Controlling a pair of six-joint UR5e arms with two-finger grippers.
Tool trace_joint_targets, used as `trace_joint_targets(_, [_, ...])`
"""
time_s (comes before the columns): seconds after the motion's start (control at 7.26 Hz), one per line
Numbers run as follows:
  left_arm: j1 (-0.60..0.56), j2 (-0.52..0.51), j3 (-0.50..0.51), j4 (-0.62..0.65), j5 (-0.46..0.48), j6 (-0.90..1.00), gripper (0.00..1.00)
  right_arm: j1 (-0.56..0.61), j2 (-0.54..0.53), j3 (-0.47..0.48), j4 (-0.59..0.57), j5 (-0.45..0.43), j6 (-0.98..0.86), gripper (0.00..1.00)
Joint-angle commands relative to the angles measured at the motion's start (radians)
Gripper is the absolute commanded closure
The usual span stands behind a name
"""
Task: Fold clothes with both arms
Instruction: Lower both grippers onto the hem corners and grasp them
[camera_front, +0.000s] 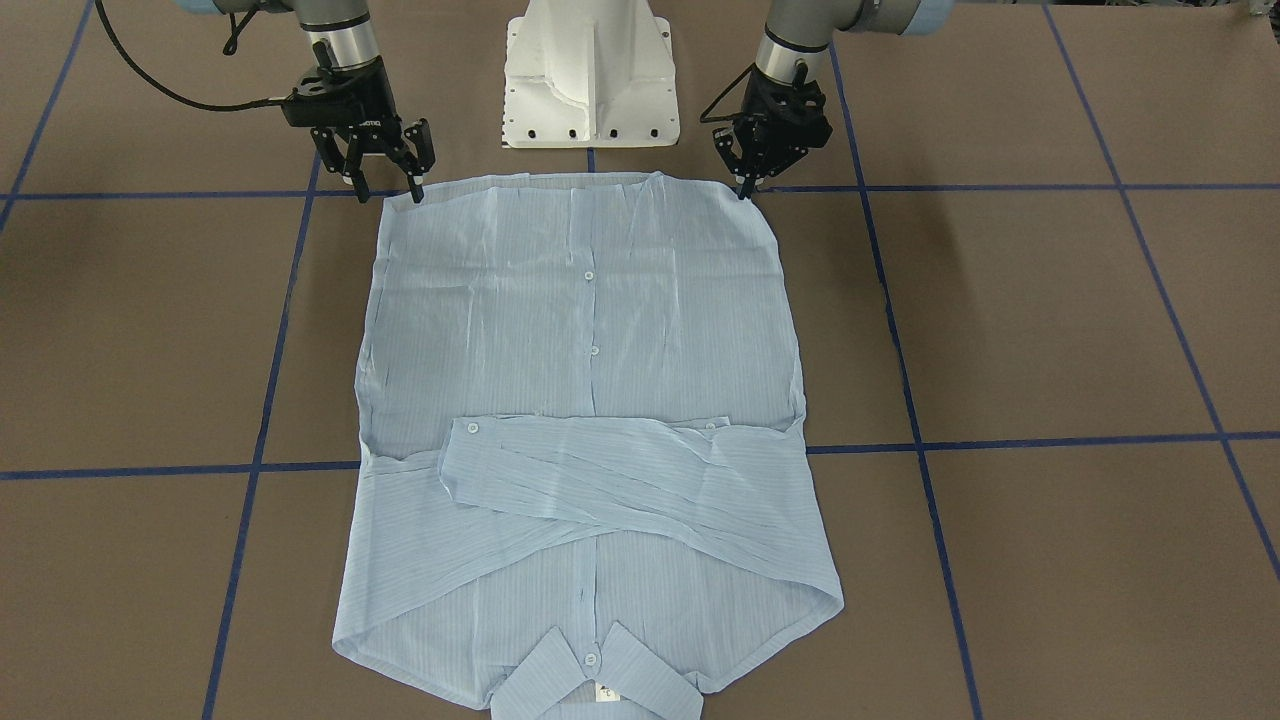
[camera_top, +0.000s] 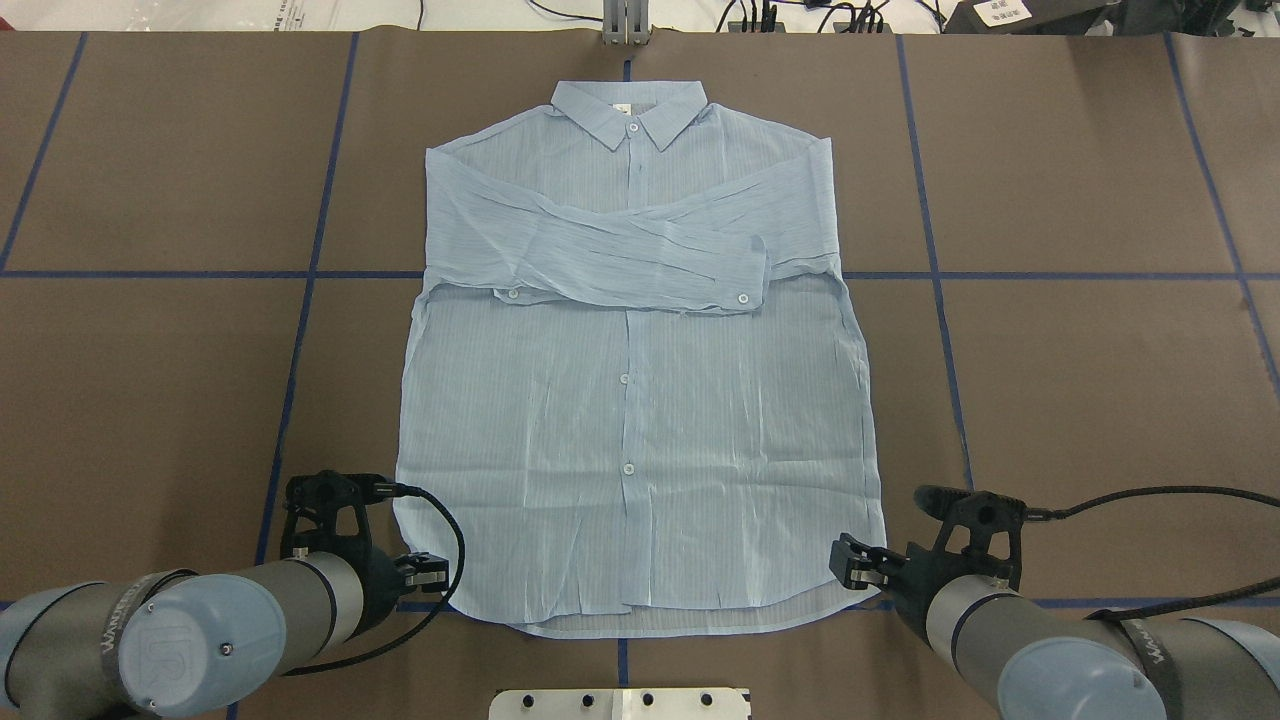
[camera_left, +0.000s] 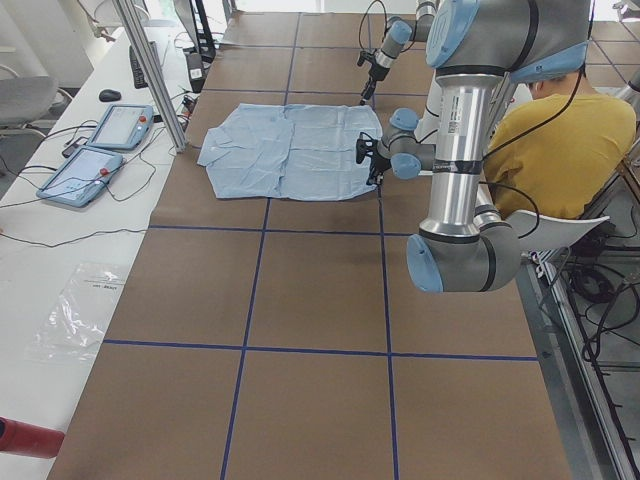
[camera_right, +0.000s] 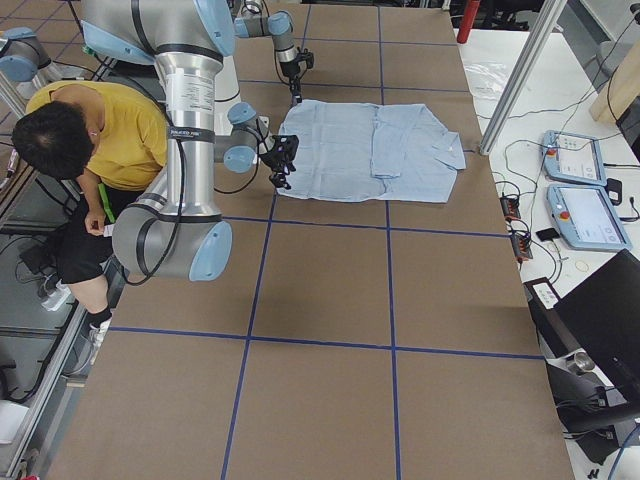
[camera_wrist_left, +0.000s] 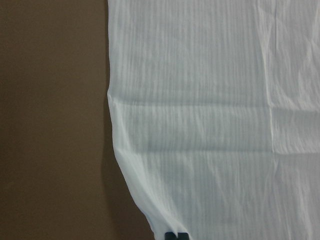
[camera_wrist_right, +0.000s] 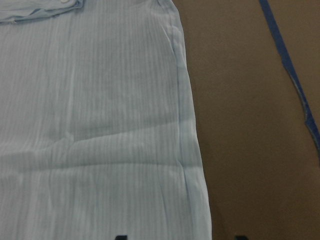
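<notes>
The pale blue striped shirt (camera_top: 630, 400) lies flat on the brown table, front up. Its collar is on the far side from me and both sleeves are folded across the chest. My left gripper (camera_front: 745, 188) is at the hem's left corner. In the left wrist view (camera_wrist_left: 176, 235) its fingertips are pressed together on the fabric edge. My right gripper (camera_front: 388, 190) is open at the hem's right corner. In the right wrist view (camera_wrist_right: 180, 237) its fingertips stand wide apart, either side of the shirt's edge (camera_wrist_right: 195, 150). The hem lies flat on the table.
The white pedestal base (camera_front: 590, 80) stands just behind the hem. Blue tape lines (camera_front: 1000, 440) grid the brown table. A person in a yellow shirt (camera_left: 560, 130) sits behind the robot. Control tablets (camera_left: 100, 150) lie on the white side table beyond the collar.
</notes>
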Motion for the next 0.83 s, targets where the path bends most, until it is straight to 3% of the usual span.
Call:
trace_joint_targets(0.0, [0.0,0.001,-0.001,0.001,0.024,0.0,1.0,-0.039,-0.04,-0.008,0.001,-0.045,0.007,0.26])
trace_joint_targets(0.69, [-0.001,0.013,-0.035,0.003,0.033,0.0,1.0,-0.074,0.014,-0.076,0.01,-0.076,0.009,0.32])
